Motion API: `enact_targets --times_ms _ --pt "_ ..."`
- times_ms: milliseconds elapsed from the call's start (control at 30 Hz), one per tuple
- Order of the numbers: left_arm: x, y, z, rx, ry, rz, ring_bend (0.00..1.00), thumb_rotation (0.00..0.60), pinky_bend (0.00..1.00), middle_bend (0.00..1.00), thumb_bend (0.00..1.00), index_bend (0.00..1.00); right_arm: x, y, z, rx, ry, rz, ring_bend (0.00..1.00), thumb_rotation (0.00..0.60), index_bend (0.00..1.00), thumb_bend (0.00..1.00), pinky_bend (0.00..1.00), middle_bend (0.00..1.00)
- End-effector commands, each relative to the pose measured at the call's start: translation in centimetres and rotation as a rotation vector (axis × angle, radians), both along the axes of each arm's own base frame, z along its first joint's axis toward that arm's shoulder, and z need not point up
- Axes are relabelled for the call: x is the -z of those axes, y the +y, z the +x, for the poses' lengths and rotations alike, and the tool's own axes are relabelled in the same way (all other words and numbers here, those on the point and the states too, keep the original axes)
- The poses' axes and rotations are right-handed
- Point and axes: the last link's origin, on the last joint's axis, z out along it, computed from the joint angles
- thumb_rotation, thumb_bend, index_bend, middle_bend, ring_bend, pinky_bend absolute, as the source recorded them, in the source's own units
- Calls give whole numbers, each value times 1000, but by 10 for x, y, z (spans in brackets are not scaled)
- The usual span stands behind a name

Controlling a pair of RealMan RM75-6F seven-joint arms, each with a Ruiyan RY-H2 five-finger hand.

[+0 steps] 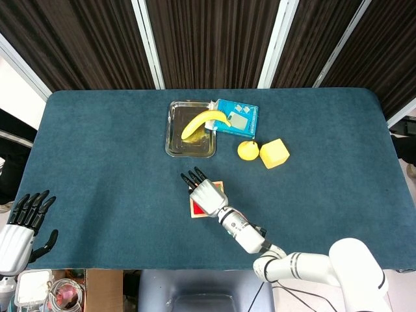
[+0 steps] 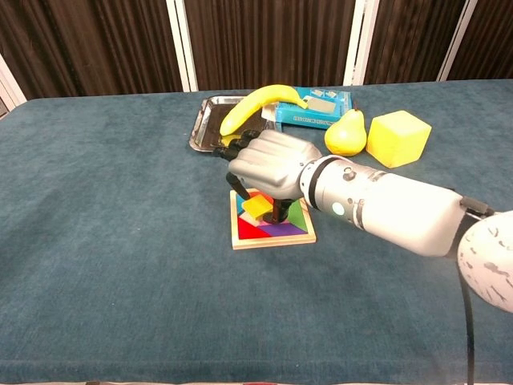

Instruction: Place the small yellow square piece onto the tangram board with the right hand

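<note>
Now right robot hand (image 2: 268,164) holds yellow square (image 2: 256,207) over tangram board (image 2: 272,237).

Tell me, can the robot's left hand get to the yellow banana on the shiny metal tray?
Probably not. The left hand sits off the table's near left corner, open, far from the yellow banana on the metal tray.

My desk (image 1: 97,143) wears dark teal cloth. Behind it hang dark brown pleated curtains (image 1: 208,39) split by white posts (image 1: 147,42); cables (image 1: 62,292) tangle below.
</note>
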Motion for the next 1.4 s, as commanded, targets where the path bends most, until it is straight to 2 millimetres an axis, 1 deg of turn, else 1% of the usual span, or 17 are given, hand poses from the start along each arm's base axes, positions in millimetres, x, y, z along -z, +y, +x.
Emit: enact_targets --times_ms 33,267,567,833,967,1100,1200,1233,1333,1367,1400 --pt "1 0 0 -1 3 -2 0 600 49 0 435 0 1 -1 -1 2 6 1 0 600 621 410 0 38" --pt "-2 8 3 -3 5 0 0 600 49 0 434 0 4 -1 1 1 6 5 0 600 595 410 0 38" --pt "-2 7 3 -8 9 2 0 600 49 0 436 0 6 -2 1 4 6 9 0 600 562 410 0 38" --pt "-2 7 3 -6 10 4 0 600 49 0 437 0 5 -2 1 5 11 8 0 600 462 410 0 38" --pt "-1 4 1 -9 10 4 0 600 49 0 436 0 3 0 0 -1 8 8 0 600 455 410 0 39" --pt "0 3 0 -6 9 6 0 600 49 0 435 0 -5 3 -1 -8 -15 9 0 600 451 410 0 40" --pt "-1 3 0 -5 6 7 0 600 49 0 435 0 -20 10 -8 -13 -47 8 0 600 429 410 0 41" --pt "-1 2 0 -4 6 9 0 600 49 0 435 0 -28 13 -13 -14 -62 -3 0 600 399 410 0 39" --pt "-3 0 -1 -2 4 10 0 600 49 0 436 0 -69 35 -38 8 -127 -74 0 600 236 410 0 8" --pt "-3 0 -1 -1 3 6 0 600 49 0 436 0 -90 48 -52 34 -167 -111 0 600 180 409 0 2" --pt "-2 0 -1 -1 3 3 0 600 49 0 436 0 -107 59 -64 59 -196 -144 0 600 125 382 0 0"
